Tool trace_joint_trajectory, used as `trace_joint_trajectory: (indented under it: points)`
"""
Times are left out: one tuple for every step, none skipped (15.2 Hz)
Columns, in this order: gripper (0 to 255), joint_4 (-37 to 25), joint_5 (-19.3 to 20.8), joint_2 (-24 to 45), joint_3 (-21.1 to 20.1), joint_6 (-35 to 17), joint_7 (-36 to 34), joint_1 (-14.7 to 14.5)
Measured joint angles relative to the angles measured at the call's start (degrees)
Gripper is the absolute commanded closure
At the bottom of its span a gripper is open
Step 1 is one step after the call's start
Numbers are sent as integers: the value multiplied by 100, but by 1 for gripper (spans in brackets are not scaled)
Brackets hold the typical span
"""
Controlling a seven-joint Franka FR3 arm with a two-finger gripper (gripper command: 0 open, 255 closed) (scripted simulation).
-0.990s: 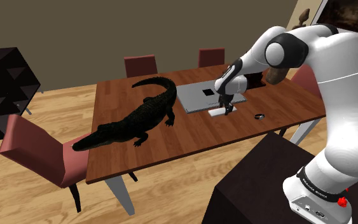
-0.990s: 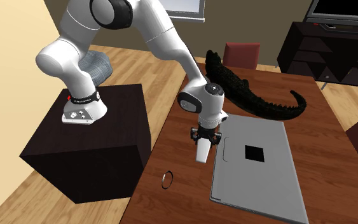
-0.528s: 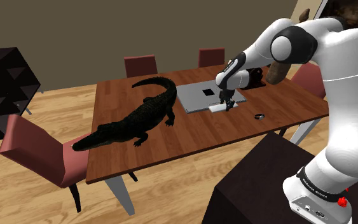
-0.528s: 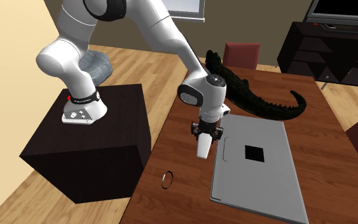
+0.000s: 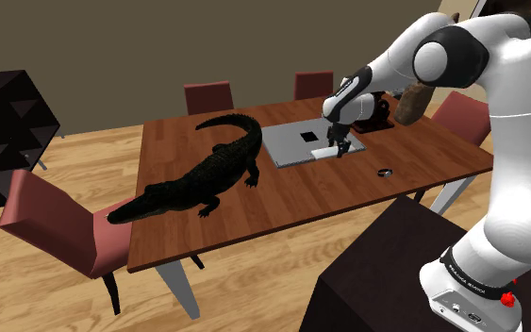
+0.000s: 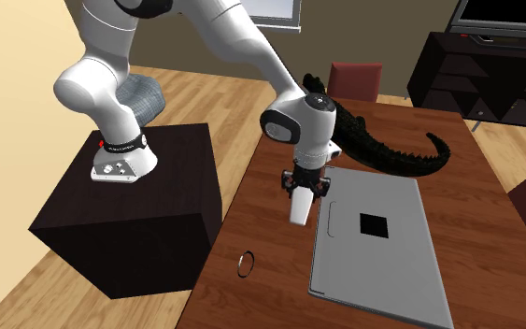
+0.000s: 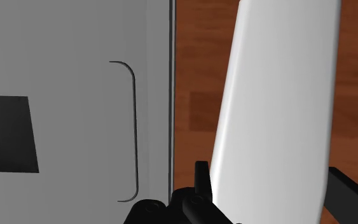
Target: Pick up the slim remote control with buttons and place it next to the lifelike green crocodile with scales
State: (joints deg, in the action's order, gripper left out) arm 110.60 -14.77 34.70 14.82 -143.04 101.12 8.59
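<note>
Wrist view has the fingers (image 7: 201, 178) clamped on either side of the slim remote (image 7: 279, 108), which is drawn plain white. They grip it near one end and the rest sticks out ahead. Behind it is the brown wood of the bench (image 7: 193, 114), with the edge of a flat grey slab (image 7: 75, 76) just beside it. From the second exterior view the remote hangs below the hand, pointing down at the bench right along the slab's edge. A small dark ring (image 6: 245, 263) lies on the wood nearer the black stand (image 6: 130, 234). Over in the shoulder view the dark green crocodile (image 5: 207, 170) is stretched across the bench off the slab's left side, while the remote sits at the slab's near edge, so the two are well apart
</note>
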Motion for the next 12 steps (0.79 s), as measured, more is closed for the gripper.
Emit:
trace_joint_trajectory:
  points:
    - [255, 23, 21, -66, 19, 42, -12, -14]
    - [255, 23, 44, -123, 37, 98, -31, -31]
    - [255, 19, 66, -176, 55, 156, -51, -46]
    - [255, 72, 94, -271, 78, 196, -71, -72]
    - [255, 74, 110, -315, 92, 236, -77, -78]
    - [255, 82, 133, -375, 110, 288, -92, -90]
    - [255, 77, 159, -435, 130, 352, -110, -104]
    - [255, 86, 183, -500, 149, 405, -119, -113]
    - [255, 82, 202, -544, 164, 452, -128, -119]
    - [255, 82, 229, -607, 182, 515, -151, -137]
    - [255, 40, 254, -650, 198, 597, -170, -145]
    - [255, 44, 277, -705, 214, 647, -183, -156]
